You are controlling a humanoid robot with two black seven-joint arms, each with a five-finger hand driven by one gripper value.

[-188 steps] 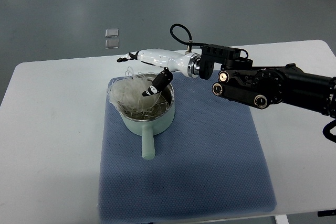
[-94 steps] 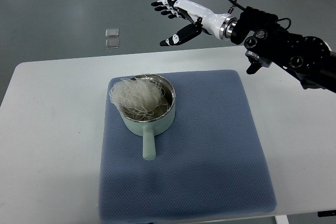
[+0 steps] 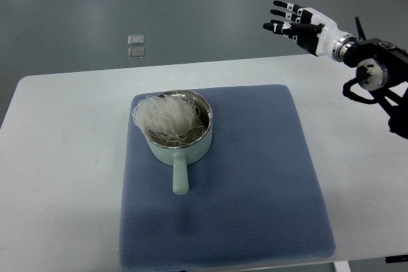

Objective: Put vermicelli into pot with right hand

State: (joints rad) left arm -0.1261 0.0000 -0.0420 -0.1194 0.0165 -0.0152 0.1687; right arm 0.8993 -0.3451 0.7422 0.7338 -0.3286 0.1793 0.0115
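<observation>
Vermicelli [image 3: 164, 115]: pale tangled nest lying inside the pot, heaped toward its left side and rising above the rim, a few strands over the left edge.
Pot [image 3: 191, 149]: light green, steel-lined, upright on the mat's far-left part; stubby handle pointing toward the table's near edge.
Mat [image 3: 255, 183]: blue-grey textured pad covering the middle of the table, reaching the near edge.
Table [image 3: 64, 157]: white, rounded corners; bare surface to the left and right of the mat.
Right hand [image 3: 298, 22]: white with black fingers, raised beyond the table's far-right corner, over the floor; fingers spread apart and extended, holding nothing, well apart from the pot.
Right arm [image 3: 376, 78]: black joints, entering from the picture's right edge above the far-right corner.
Floor [image 3: 76, 4]: grey; two small pale squares [image 3: 136, 46] lying beyond the table's far edge, left of centre.
</observation>
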